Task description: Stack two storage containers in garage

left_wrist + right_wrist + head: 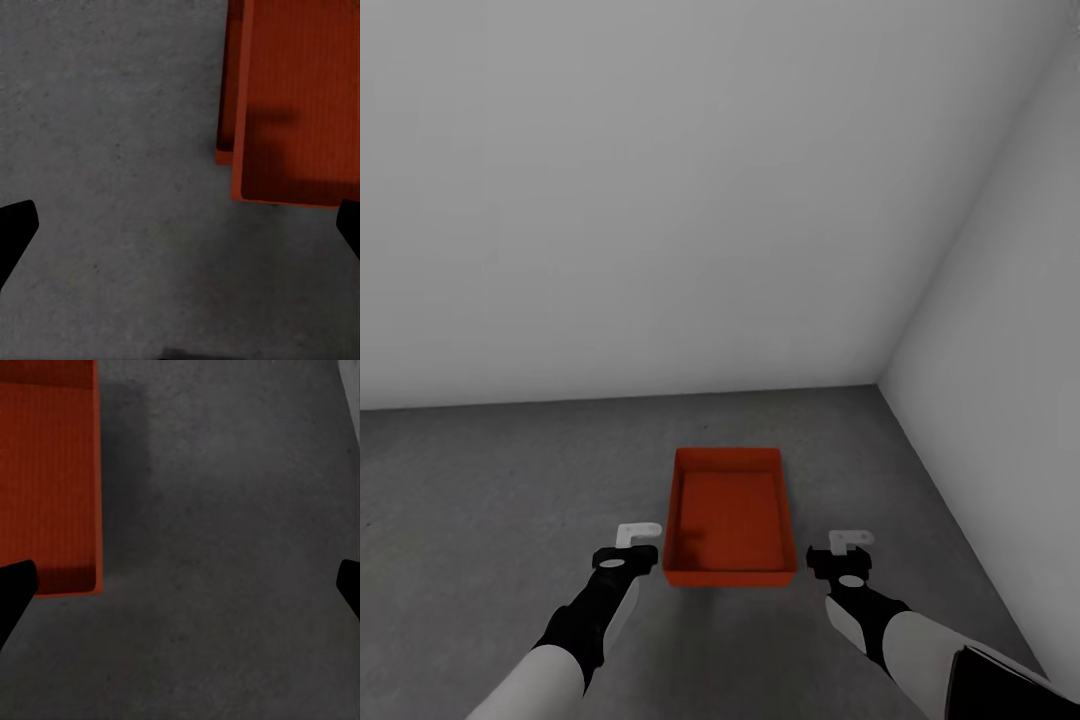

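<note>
An orange-red open-top storage container [730, 515] rests on the dark grey concrete floor [510, 480] of the garage, just ahead of me. In the left wrist view, the upper container [300, 112] sits slightly offset over a second orange-red container, whose edge [227, 112] peeks out beneath it. My left gripper [640, 532] hangs open just left of the stack's near corner, holding nothing. My right gripper [850, 541] is open just right of it, also holding nothing. The container's side [45, 472] appears in the right wrist view, apart from the fingers.
A plain white back wall [660, 200] meets a white right wall [1010, 350] in a corner beyond the containers. Bare concrete stretches to the left and in front of the stack.
</note>
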Tool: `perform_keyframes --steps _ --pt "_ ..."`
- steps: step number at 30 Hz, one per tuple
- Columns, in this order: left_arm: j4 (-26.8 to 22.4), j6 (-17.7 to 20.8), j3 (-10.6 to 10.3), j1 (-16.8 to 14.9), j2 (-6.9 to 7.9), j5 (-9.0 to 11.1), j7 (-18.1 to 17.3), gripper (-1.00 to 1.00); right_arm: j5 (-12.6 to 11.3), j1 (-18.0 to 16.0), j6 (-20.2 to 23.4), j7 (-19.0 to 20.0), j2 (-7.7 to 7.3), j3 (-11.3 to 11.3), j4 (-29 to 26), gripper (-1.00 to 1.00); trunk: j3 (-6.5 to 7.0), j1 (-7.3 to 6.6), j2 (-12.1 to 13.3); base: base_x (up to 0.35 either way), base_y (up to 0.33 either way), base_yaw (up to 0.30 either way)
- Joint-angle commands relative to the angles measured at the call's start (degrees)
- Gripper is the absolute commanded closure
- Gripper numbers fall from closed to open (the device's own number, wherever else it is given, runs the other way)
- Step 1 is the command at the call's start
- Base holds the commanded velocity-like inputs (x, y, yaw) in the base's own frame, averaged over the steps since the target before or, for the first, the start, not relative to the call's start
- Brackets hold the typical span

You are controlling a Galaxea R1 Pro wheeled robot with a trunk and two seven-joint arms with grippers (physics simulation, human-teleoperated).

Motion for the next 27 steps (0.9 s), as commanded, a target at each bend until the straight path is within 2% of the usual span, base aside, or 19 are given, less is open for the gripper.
perform_keyframes --steps 1,11,27 --pt "-0.1 0.4 0.1 0.0 -0.04 -0.3 0.1 -1.0 -0.6 0.0 -0.2 -0.2 -0.01 0.5 0.0 -1.0 0.0 0.03 -0.1 0.0 0.0 0.0" --pt "0.5 0.3 0.1 0.0 -0.04 -0.3 -0.5 -1.0 -0.6 0.0 -0.2 -0.2 -0.07 0.4 0.0 -1.0 0.89 0.03 -0.1 0.0 0.0 0.0" --pt "1.1 0.4 0.1 0.0 0.03 0.1 -0.7 -1.0 -0.8 0.4 0.5 0.0 1.03 0.6 0.7 -1.0 2.31 0.03 -0.1 0.0 0.0 0.0"
